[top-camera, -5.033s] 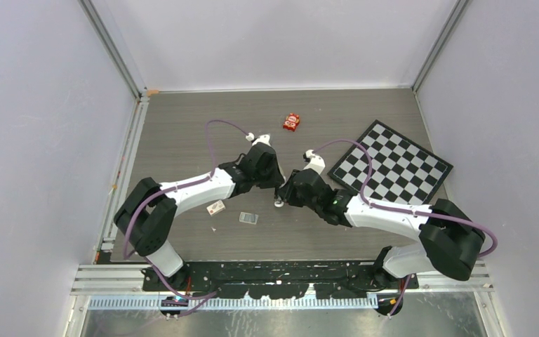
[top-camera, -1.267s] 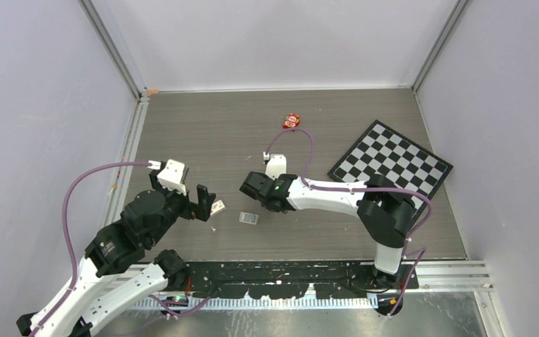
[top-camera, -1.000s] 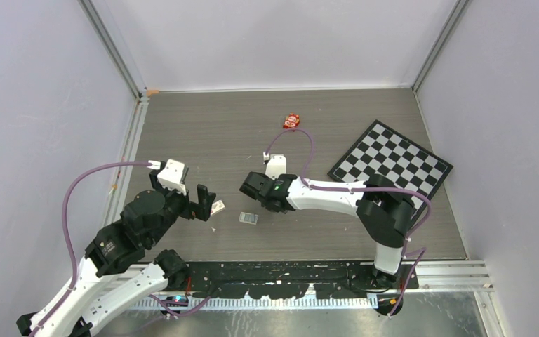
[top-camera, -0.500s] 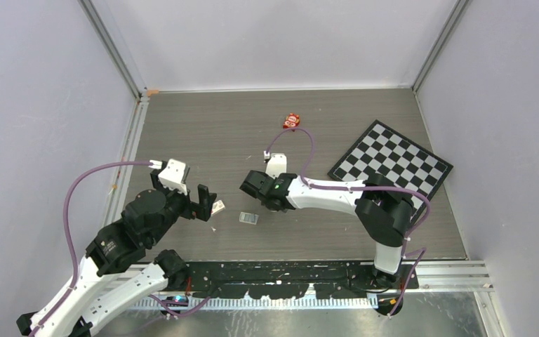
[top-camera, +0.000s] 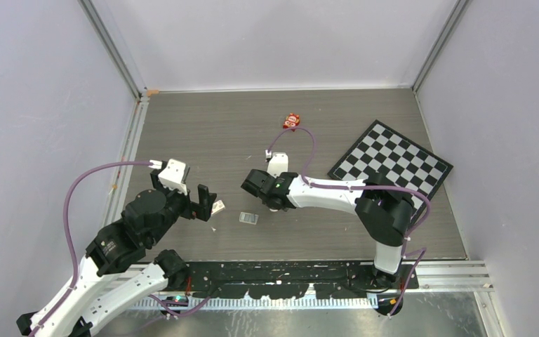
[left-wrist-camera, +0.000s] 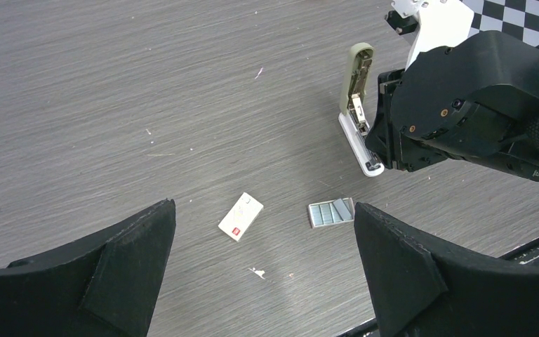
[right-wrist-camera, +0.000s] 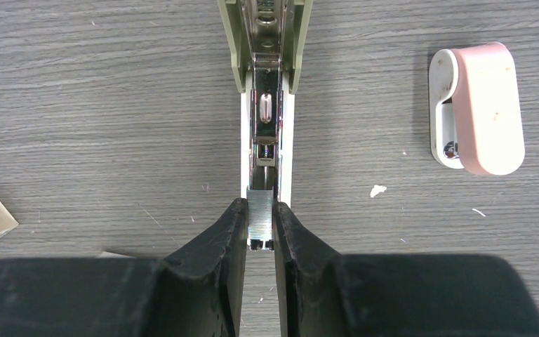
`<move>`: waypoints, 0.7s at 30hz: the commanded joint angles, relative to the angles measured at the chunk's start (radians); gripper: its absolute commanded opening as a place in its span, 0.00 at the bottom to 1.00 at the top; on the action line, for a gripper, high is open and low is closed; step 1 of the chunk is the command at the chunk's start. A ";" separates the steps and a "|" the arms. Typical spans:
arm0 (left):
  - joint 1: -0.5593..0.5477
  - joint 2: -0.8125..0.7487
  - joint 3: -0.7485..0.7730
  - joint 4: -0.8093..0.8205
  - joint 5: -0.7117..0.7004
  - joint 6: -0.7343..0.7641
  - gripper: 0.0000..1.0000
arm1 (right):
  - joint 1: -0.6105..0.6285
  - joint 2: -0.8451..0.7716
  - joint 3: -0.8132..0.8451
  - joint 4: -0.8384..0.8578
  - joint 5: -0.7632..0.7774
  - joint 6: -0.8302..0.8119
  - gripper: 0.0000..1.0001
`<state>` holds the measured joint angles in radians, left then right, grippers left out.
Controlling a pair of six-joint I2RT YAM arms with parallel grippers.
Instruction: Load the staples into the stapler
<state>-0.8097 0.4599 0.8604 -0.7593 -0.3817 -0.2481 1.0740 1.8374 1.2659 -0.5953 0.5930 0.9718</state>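
Note:
The stapler (right-wrist-camera: 264, 42) lies swung open on the table, its olive lid folded back and its pale metal channel (right-wrist-camera: 265, 126) bared. My right gripper (right-wrist-camera: 260, 208) is shut on a short silvery strip of staples (right-wrist-camera: 260, 225), held in line with the near end of the channel. In the left wrist view the stapler (left-wrist-camera: 356, 105) lies just ahead of the right wrist. More staples sit in a small grey tray (left-wrist-camera: 331, 211). My left gripper (left-wrist-camera: 263, 281) hovers wide open and holds nothing, drawn back at the near left (top-camera: 195, 203).
A small white-and-red card box (left-wrist-camera: 241, 215) lies left of the tray. A pink-and-white piece (right-wrist-camera: 477, 107) sits to the right of the stapler. A red packet (top-camera: 292, 120) lies at the back, and a chessboard (top-camera: 391, 162) at the right.
Over the last second the right wrist has edged slightly right; the left arm is still. Five seconds ago the left gripper was at the stapler; it has since pulled back to the near left.

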 commanded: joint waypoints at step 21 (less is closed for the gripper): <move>-0.002 -0.014 -0.004 0.039 0.006 0.020 1.00 | -0.002 0.010 -0.025 0.038 0.007 0.036 0.24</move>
<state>-0.8097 0.4591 0.8577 -0.7597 -0.3813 -0.2481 1.0737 1.8400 1.2423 -0.5762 0.5819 0.9794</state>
